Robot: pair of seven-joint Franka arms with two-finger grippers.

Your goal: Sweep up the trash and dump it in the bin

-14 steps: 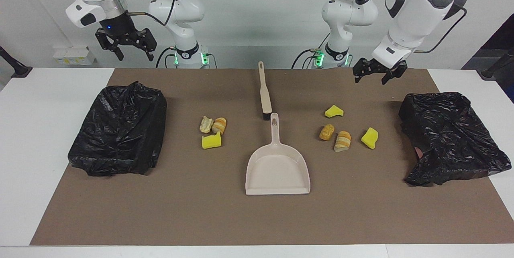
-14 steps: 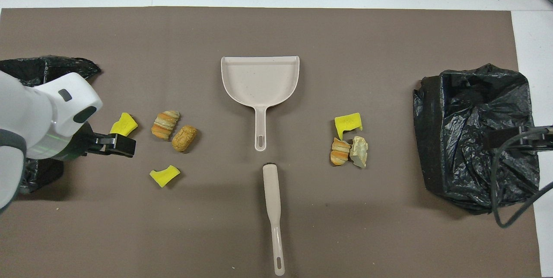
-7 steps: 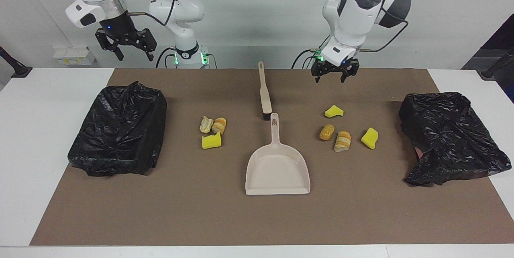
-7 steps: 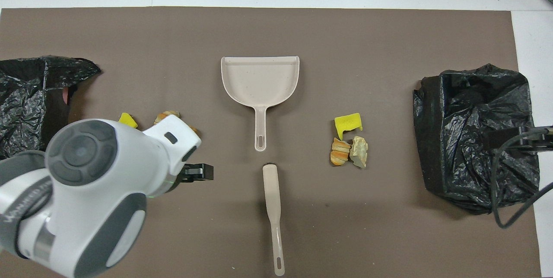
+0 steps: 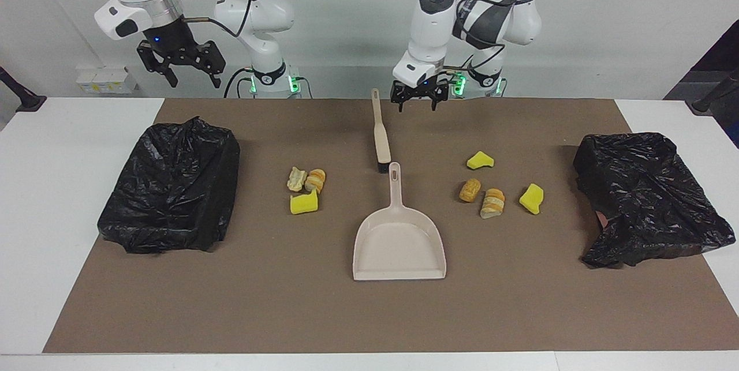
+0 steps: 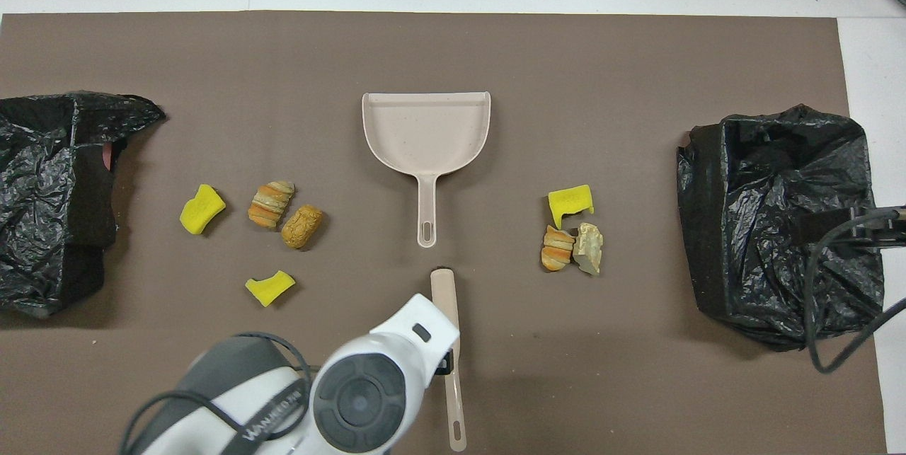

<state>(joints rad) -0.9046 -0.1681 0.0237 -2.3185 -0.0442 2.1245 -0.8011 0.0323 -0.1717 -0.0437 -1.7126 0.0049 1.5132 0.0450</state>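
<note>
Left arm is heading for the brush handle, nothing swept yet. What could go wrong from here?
1. The left gripper, open, hangs beside the brush, not over its thin handle; closing there may miss or skid it.
2. The brush head nearly touches the dustpan handle; dragging it could shove the pan.
3. The trash lies in two groups, yellow sponge and bread pieces in each; one sweep could scatter pieces. The right gripper waits above its end.
</note>
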